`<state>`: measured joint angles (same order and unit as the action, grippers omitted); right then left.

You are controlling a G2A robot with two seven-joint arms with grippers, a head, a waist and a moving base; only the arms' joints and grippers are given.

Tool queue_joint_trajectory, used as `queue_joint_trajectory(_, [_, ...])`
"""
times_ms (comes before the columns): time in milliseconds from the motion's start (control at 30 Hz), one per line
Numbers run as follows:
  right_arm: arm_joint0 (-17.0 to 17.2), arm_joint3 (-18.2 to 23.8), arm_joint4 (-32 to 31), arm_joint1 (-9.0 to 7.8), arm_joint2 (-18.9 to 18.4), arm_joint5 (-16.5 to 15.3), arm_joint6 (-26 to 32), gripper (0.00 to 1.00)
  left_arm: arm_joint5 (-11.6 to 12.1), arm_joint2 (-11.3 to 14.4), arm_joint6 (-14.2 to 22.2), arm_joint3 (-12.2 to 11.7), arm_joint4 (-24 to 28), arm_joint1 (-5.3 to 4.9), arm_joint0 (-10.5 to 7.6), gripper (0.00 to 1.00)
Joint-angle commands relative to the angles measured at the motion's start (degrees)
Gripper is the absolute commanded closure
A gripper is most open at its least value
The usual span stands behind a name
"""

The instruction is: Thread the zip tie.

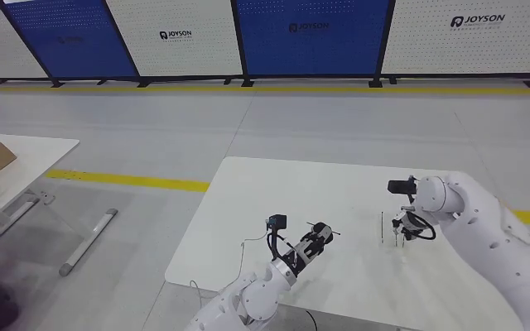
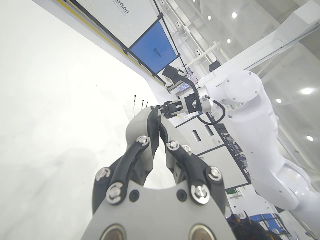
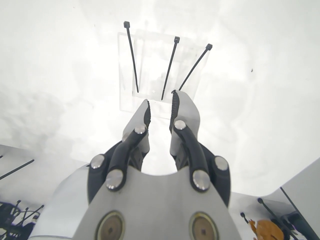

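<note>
top: we hold the left arm low over the table, left gripper aimed at the right gripper, which hangs beside the zip ties | left wrist: our fingers pressed together | right wrist: fingers slightly spread, just short of three thin black ties, upright, heads up, in a clear holder
</note>
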<state>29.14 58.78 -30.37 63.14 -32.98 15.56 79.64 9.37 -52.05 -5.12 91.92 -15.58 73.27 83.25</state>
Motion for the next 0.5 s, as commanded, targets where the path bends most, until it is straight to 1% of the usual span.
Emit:
queue_joint_trajectory(0, [-0.7, -1.5, 0.5, 0.54, 0.8, -0.3, 0.0, 0.82, 0.0, 0.0, 0.0, 0.0, 0.0, 0.0, 0.0, 1.0])
queue_joint_trajectory(167, [-2.4, -5.7, 1.4, 2.32, 2.8, -0.3, 0.0, 0.82, 0.0, 0.0, 0.0, 0.0, 0.0, 0.0, 0.0, 1.0])
queue_joint_trajectory(400, [-3.7, -10.9, 2.4, 4.56, 3.8, -1.2, -0.8, 0.82, 0.0, 0.0, 0.0, 0.0, 0.0, 0.0, 0.0, 1.0])
queue_joint_trajectory(467, [-4.0, -12.2, 2.6, 5.19, 4.0, -1.6, -0.9, 0.84, 0.0, 0.0, 0.0, 0.0, 0.0, 0.0, 0.0, 1.0])
